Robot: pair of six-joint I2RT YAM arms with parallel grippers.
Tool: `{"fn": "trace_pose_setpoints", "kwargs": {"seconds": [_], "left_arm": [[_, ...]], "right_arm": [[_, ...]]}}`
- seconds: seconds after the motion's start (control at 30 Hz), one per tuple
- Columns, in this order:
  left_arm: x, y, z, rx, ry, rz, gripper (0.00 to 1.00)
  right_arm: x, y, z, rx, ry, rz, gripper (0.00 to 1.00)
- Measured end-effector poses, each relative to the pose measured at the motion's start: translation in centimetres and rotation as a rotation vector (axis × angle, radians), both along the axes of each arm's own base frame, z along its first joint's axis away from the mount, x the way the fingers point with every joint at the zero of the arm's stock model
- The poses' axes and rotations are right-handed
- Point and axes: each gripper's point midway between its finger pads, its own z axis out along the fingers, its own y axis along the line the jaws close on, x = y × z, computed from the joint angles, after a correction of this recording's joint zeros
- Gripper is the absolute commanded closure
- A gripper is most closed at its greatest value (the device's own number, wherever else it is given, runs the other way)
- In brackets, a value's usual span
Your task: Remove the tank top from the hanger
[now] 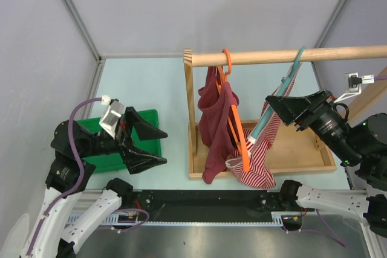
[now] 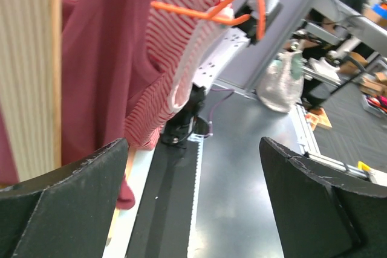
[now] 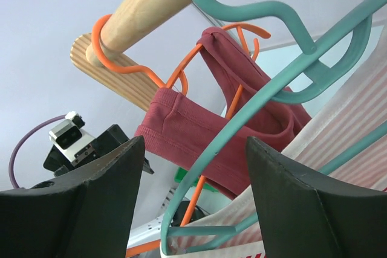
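My left pincer [image 1: 164, 146] hung at the near left, jaws spread wide with nothing between them, beside the green bin [image 1: 148, 118]. My right pincer [image 1: 275, 110] sat higher on the right, pointing left into the striped tank top [image 1: 260, 167], jaws also wide apart. The wrist view had the teal hanger [image 1: 289, 80] and striped cloth in the gap, but nothing was clamped (contact with the cloth: cannot tell). The striped tank top was on the teal hanger, with its lower part bunched over the near edge of the wooden tray [image 1: 302, 149]. The maroon tank top [image 1: 211, 125] hung just left of it on the orange hanger [image 1: 237, 122], the two garments touching. Farther back, both hooks sat over the wooden rail [image 1: 272, 56], orange near the left post [image 1: 190, 107] and teal well to its right. The rack stood on the pale table [image 1: 145, 77].
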Motion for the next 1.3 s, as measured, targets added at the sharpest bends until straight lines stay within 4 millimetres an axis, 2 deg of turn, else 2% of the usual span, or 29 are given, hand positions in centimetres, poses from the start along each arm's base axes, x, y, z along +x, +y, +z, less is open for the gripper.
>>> {"fn": "trace_pose_setpoints", "kwargs": {"seconds": [0.2, 0.33, 0.47, 0.6, 0.73, 0.83, 1.0, 1.03, 1.13, 1.3], "left_arm": [[0.2, -0.7, 1.1, -0.009, 0.014, -0.06, 0.12], [0.7, -1.0, 1.0, -0.004, 0.033, -0.075, 0.16], [0.8, -1.2, 1.5, -0.007, 0.04, -0.086, 0.19], [0.4, -1.3, 2.9, -0.019, 0.006, -0.116, 0.23], [0.0, -1.7, 4.0, -0.029, -0.016, -0.147, 0.24], [-0.5, -2.4, 4.2, -0.029, -0.011, -0.196, 0.29], [-1.4, -4.6, 3.6, -0.009, 0.033, -0.298, 0.31], [-1.6, -4.9, 3.5, -0.006, 0.037, -0.311, 0.31], [-2.3, -5.9, 3.3, 0.004, 0.042, -0.341, 0.31], [-3.2, -5.9, 4.9, -0.024, -0.002, -0.349, 0.32]], "right_arm": [[0.4, 0.6, -1.1, 0.016, 0.047, -0.005, 0.29], [0.6, 0.7, -1.7, 0.033, 0.076, -0.02, 0.42], [0.7, 0.6, -2.1, 0.071, 0.108, -0.031, 0.47], [0.8, 0.5, -2.3, 0.116, 0.134, -0.038, 0.49], [0.8, 0.6, -1.9, 0.16, 0.147, -0.035, 0.5], [0.8, 0.6, -1.4, 0.192, 0.148, -0.036, 0.53], [0.9, 0.4, -0.9, 0.226, 0.152, -0.042, 0.57], [0.9, 0.4, -0.8, 0.231, 0.153, -0.041, 0.61], [0.9, 0.4, -0.6, 0.251, 0.155, -0.039, 0.65], [0.8, 0.3, -0.2, 0.273, 0.158, -0.036, 0.68]]}}
